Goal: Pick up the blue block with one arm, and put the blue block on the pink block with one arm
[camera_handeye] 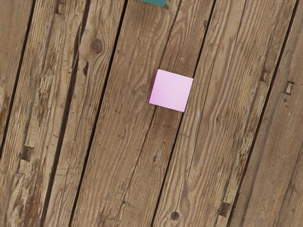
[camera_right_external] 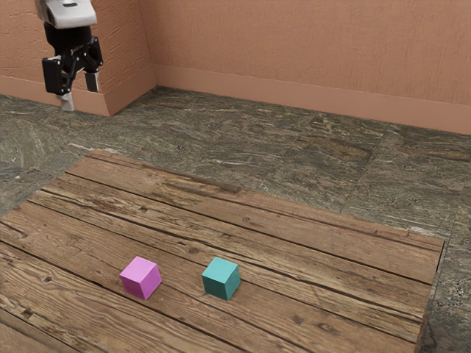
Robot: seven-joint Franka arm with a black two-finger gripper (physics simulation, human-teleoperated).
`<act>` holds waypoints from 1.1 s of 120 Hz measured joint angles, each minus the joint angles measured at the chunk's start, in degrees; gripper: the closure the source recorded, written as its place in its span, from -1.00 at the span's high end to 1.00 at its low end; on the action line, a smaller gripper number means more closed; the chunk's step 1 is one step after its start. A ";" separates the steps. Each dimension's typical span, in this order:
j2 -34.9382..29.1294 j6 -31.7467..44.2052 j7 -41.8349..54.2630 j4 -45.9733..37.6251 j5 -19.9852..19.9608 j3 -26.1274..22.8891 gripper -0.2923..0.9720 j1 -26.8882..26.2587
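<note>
While the black two-finger gripper (camera_right_external: 79,94) hangs way up at about 10 o'clock in the exterior view, in front of the plain terracotta wall (camera_right_external: 294,44), its fingers are spread fairly wide with nothing between them. So it's empty, and well apart from everything on the table.

Down below there's a weathered wooden plank table (camera_right_external: 331,243) standing on a mottled grey-green stone floor (camera_right_external: 294,147). Two little cubes sit on the near part of it. The small plain pink block (camera_right_external: 140,277) is toward the exterior view's left, and the small plain blue block (camera_right_external: 221,278) (honestly more teal) is at 3 o'clock from it. They're near each other but not touching, with a strip of bare plank between them. Both rest flat on the wood, each turned a bit so a corner faces the camera.

Wrist view next: it looks straight down on the table (camera_handeye: 94,165) planks. The pink block (camera_handeye: 171,90) sits flat on the wood, slightly rotated against the grain. A thin sliver of the blue block (camera_handeye: 154,2) peeks in at the frame edge, apart from the pink one, bare wood between them.
</note>
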 joint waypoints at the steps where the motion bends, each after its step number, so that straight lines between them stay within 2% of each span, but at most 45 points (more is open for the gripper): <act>1: 0.00 0.00 0.01 0.00 0.00 0.00 0.54 0.00; 38: -0.66 -0.04 0.48 0.61 0.10 -0.21 0.53 0.62; 53: -4.61 -1.94 1.16 12.26 0.17 -1.60 0.53 2.01; 64: -6.80 -3.25 1.55 16.87 0.07 -4.64 0.53 0.05; 100: -6.15 -4.99 2.44 17.24 -0.03 -5.42 0.53 0.11; 106: -6.03 -4.12 2.65 15.22 -0.81 -5.49 0.53 0.25; 114: -7.33 -1.62 3.54 8.39 -3.23 -5.53 0.53 0.19; 132: -16.11 6.69 5.25 -14.44 -9.11 -2.61 0.53 -0.19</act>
